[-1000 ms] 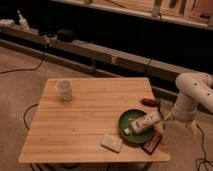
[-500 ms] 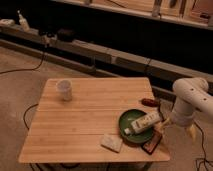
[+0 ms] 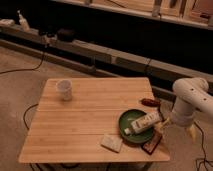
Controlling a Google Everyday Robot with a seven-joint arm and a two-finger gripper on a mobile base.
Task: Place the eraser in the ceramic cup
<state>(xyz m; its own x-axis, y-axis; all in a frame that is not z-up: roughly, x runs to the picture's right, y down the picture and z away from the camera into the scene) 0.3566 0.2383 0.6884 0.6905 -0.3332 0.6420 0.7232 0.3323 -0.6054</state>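
Eraser: flat reddish-brown rectangular block with a dark edge, lying flat on the light wooden bench, just in front of the right side of the dark green round bowl, at the bench's near right edge.
Eraser and jaws: the gripper hangs at the bowl's right rim, just behind and above the eraser; no contact shows.
Jaws: open.
Pale pad: square sponge-like piece, front left of the bowl.
Bowl contents: a white bottle lying on its side.
Arm: white arm, right of the bowl, cut off by the picture's edge.
Red item: small oblong, just behind the bowl.
Cup: small plain white ceramic cup, upright, well apart to the bowl's far left.
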